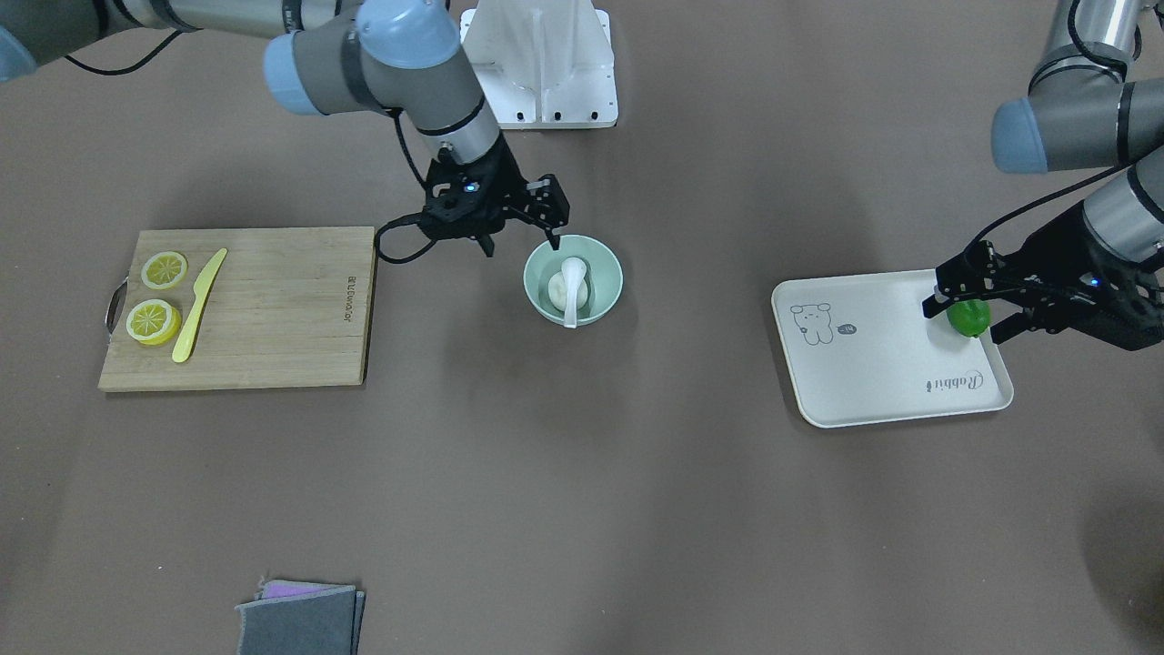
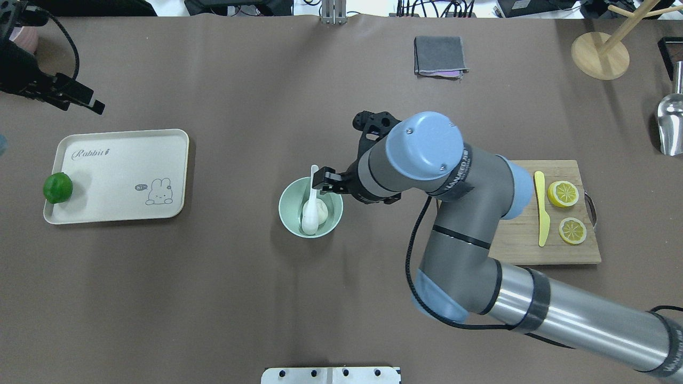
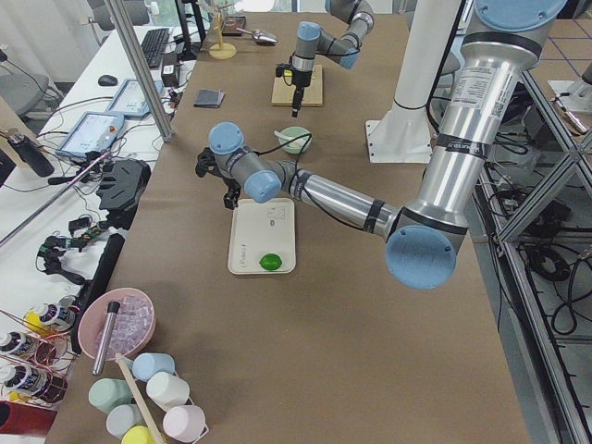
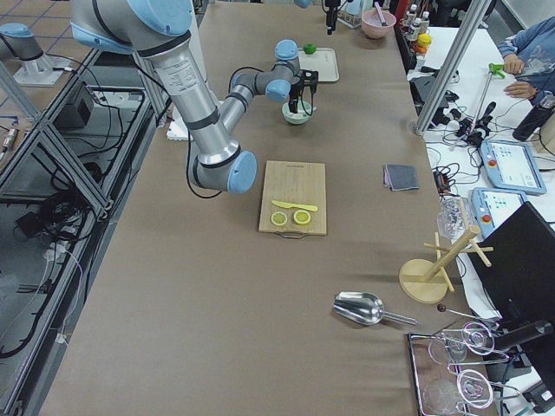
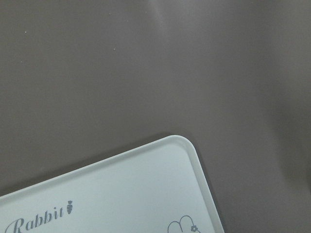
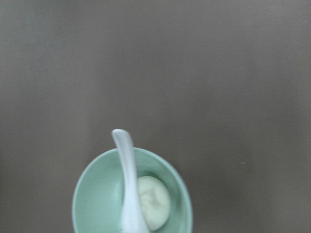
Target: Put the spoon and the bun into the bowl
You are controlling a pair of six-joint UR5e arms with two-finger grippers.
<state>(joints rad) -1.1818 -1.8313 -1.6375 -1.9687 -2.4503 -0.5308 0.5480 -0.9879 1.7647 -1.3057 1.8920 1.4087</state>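
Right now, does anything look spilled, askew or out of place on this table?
Nothing spilled or damaged. The spoon lies over the bun in the bowl, handle poking past the rim, tilted but contained. The lime sits at the very edge of the tray.

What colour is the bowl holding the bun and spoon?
Pale mint green bowl, clearest in the overhead exterior view.

We noted bowl (image 1: 616,273) smooth, glossy | spoon (image 1: 572,289) in bowl looked glossy white | bun (image 1: 556,292) in bowl matt | board (image 1: 273,309) well apart from bowl grained wood, knife (image 1: 199,306) on it plastic | tray (image 1: 873,364) on bowl's other side smooth, satin | table (image 1: 582,509) matt brown.
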